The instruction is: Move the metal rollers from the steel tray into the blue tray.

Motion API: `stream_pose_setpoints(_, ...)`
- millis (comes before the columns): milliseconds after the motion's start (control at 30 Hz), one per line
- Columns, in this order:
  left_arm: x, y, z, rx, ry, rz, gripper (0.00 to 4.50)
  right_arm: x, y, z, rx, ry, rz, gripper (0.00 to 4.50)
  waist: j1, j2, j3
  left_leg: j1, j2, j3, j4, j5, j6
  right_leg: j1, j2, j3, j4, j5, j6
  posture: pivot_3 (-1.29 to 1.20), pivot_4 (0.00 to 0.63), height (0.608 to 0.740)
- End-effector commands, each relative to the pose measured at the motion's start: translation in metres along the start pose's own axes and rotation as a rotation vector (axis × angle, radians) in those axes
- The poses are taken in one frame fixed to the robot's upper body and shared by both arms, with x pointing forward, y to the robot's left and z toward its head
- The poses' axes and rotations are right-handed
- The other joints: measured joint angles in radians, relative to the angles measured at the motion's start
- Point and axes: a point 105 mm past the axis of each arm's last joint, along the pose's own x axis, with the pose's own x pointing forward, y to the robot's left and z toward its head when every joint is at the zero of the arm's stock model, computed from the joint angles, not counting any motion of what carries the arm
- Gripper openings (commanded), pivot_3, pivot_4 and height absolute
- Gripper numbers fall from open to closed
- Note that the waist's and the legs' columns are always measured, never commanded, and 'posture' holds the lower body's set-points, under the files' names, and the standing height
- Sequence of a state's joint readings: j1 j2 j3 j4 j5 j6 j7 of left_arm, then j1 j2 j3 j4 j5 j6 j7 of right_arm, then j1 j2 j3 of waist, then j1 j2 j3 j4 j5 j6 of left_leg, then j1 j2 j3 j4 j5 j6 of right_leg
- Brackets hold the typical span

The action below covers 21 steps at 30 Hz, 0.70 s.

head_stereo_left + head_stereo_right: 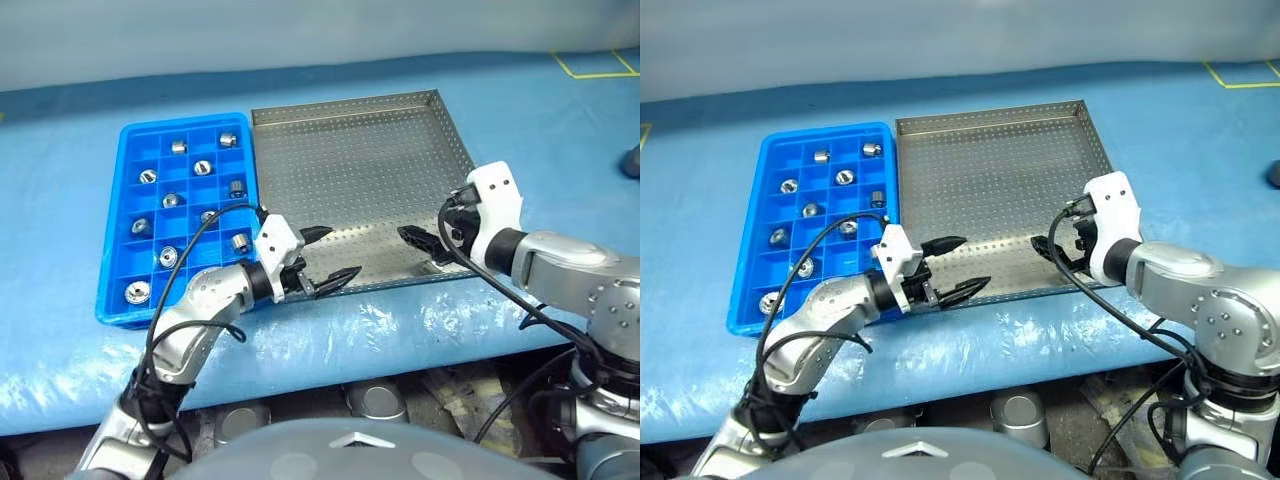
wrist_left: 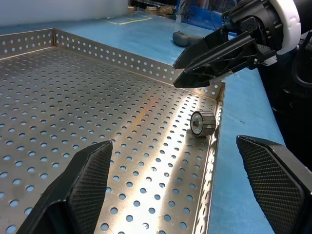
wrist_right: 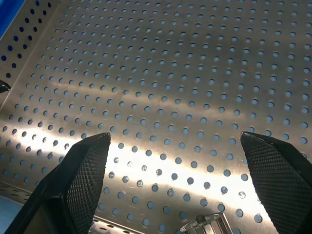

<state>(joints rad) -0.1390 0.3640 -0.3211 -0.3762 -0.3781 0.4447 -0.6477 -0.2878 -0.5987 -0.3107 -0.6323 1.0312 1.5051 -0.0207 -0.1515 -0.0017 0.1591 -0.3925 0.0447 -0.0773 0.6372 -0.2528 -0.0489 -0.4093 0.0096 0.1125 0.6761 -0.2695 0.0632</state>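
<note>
The left claw (image 1: 328, 257) is wide open and empty, hovering over the steel tray's (image 1: 360, 150) near edge. The right claw (image 1: 420, 243), also wide open and empty, hangs above one roller (image 2: 203, 123) lying in the steel tray's near right corner. Other rollers (image 1: 170, 200) sit in the blue tray's (image 1: 125, 135) compartments, beside it on the table (image 1: 60, 180).

Blue-covered table (image 1: 520, 110) here, sheeted in clear plastic. Blue tray (image 1: 112, 262) and steel tray (image 1: 350, 108) sit on it, side by side, touching.
</note>
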Motion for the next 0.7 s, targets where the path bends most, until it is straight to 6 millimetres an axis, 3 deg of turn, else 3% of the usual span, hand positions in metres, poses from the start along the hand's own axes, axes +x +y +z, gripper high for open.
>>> stream_pose_setpoints(33, 0.014, 0.004, 0.013, 0.117, 0.001, -0.133, 4.45, -0.009, 0.002, -0.006, 0.019, -0.035, -0.02, 4.5, 0.001, 0.0, 0.0, 0.0, 0.0, 0.0, 0.001, 0.0, 0.001, 0.0, 0.0, 0.0, 0.0, 0.0, 0.0, -0.27, 0.15, 0.74)
stream_pose_setpoints(200, 0.028, 0.01, 0.013, 0.215, 0.054, -0.251, 4.45, -0.012, -0.001, -0.031, 0.067, 0.037, -0.107, 4.5, -0.035, 0.002, -0.001, -0.002, -0.001, 0.001, 0.006, -0.002, 0.004, 0.001, 0.0, 0.001, 0.0, 0.0, 0.001, -0.36, 0.15, 0.74)
stream_pose_setpoints(400, 0.033, -0.015, 0.006, 0.181, 0.031, -0.386, 4.45, -0.012, -0.001, -0.055, 0.103, 0.128, -0.121, 4.5, -0.106, 0.004, -0.002, -0.002, 0.0, 0.002, 0.006, -0.004, 0.006, 0.001, 0.0, 0.003, 0.0, 0.0, 0.002, -0.39, 0.15, 0.74)
stream_pose_setpoints(533, 0.033, -0.027, 0.0, 0.15, 0.015, -0.406, 4.45, -0.008, -0.004, -0.056, 0.103, 0.176, -0.1, 4.5, -0.135, 0.004, -0.002, -0.002, 0.0, 0.003, 0.006, -0.004, 0.007, 0.004, 0.0, 0.003, 0.0, -0.001, 0.003, -0.36, 0.15, 0.74)
stream_pose_setpoints(700, 0.031, -0.034, 0.002, 0.091, -0.05, -0.356, 4.45, 0.0, -0.011, -0.044, 0.051, 0.23, -0.081, 4.5, -0.149, 0.004, -0.002, -0.001, 0.0, 0.008, 0.007, -0.004, 0.007, 0.004, 0.001, 0.009, 0.0, 0.001, 0.007, -0.29, 0.15, 0.74)
